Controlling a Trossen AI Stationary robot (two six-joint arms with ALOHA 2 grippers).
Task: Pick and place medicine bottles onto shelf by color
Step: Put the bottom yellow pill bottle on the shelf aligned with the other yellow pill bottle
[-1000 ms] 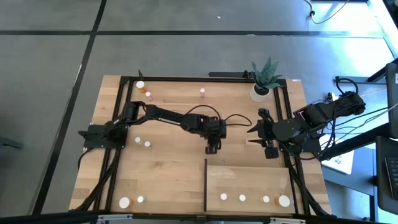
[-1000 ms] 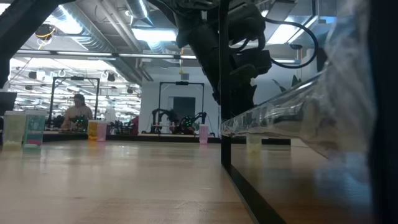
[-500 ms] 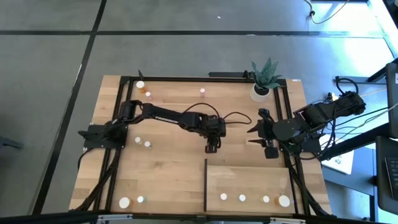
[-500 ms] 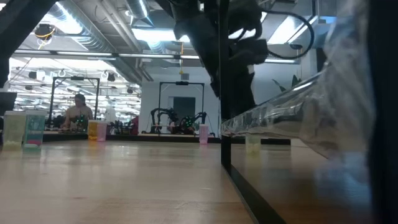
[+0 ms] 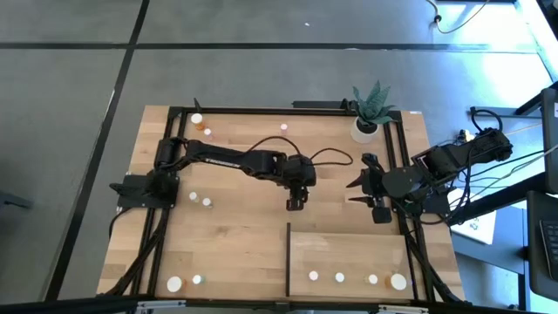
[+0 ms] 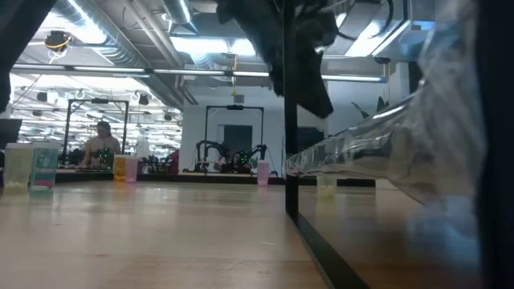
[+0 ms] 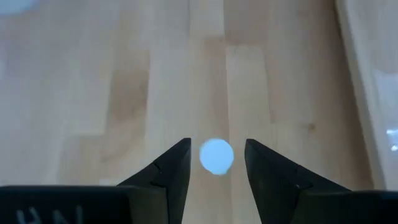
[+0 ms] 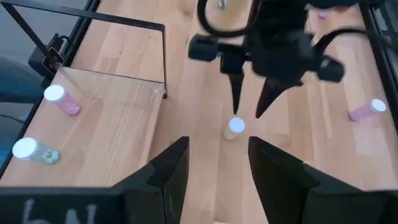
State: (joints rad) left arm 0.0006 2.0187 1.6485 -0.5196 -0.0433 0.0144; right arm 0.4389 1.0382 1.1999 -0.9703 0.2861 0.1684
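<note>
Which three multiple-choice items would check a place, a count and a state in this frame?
1. Where is the left gripper?
A. Over the plant pot
B. Over a small bottle on the table, near the shelf
C. Parked off the table

2. How many bottles stand on the shelf?
A. Two
B. Seven
C. Four

3. The left gripper is:
A. Open, one finger on each side of the bottle's cap
B. Shut on a lifted bottle
C. Shut and empty

Answers:
1. B: the right wrist view shows it above the bottle.
2. C: the high view shows four white caps along the shelf.
3. A: the left wrist view shows gaps beside the cap.
</note>
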